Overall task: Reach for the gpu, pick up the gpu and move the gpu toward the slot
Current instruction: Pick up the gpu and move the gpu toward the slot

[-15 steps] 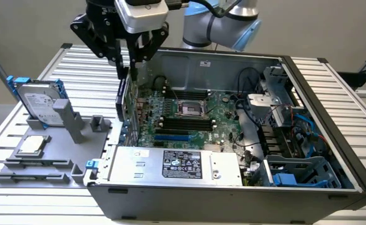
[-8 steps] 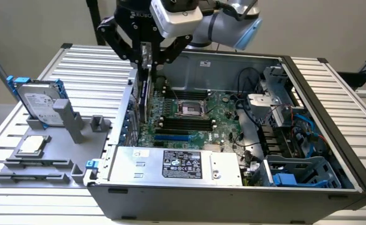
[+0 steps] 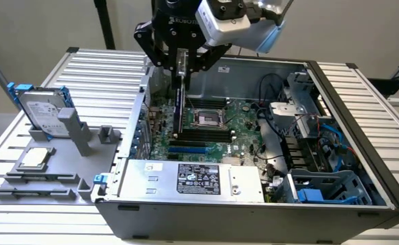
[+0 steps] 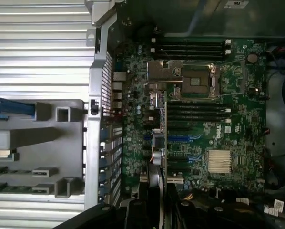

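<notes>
Tool [image 3: 182, 69] upper body cut off by frame edge; gpu [image 3: 180, 102] top hidden between fingers.

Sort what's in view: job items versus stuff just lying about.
Job:
- gpu, held edge-on in the claw above the motherboard
- open computer case

Lying about:
- hard drive with blue rails, standing in the grey holder
- processor chip on that holder
- power supply

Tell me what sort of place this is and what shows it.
Probably a robotics lab bench set up for computer assembly. An open grey metal computer case with its green motherboard lies on a ribbed aluminium table, beside a grey plastic parts holder carrying a silver hard drive with blue rails.
</notes>
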`<state>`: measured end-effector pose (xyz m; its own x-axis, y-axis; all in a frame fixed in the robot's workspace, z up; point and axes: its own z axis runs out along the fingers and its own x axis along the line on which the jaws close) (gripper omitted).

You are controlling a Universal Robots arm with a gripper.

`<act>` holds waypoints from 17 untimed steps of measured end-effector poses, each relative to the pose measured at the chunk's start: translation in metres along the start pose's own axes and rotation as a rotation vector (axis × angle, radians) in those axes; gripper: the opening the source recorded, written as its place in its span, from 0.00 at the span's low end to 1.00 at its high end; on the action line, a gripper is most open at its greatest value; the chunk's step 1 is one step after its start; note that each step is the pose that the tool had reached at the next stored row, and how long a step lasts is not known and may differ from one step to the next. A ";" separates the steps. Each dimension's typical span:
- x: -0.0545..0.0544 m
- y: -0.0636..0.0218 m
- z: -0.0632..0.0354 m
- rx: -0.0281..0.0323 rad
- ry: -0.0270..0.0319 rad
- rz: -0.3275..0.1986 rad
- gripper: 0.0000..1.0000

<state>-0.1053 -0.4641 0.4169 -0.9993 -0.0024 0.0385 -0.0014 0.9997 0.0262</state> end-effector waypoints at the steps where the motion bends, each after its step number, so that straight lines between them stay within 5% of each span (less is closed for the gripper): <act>1: -0.004 0.0012 0.0008 -0.0001 0.0010 0.000 0.27; 17: -0.073 0.0188 0.0057 0.0001 0.0082 0.000 0.27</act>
<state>-0.0325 -0.4450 0.4089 -0.9989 -0.0024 0.0467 -0.0011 0.9997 0.0261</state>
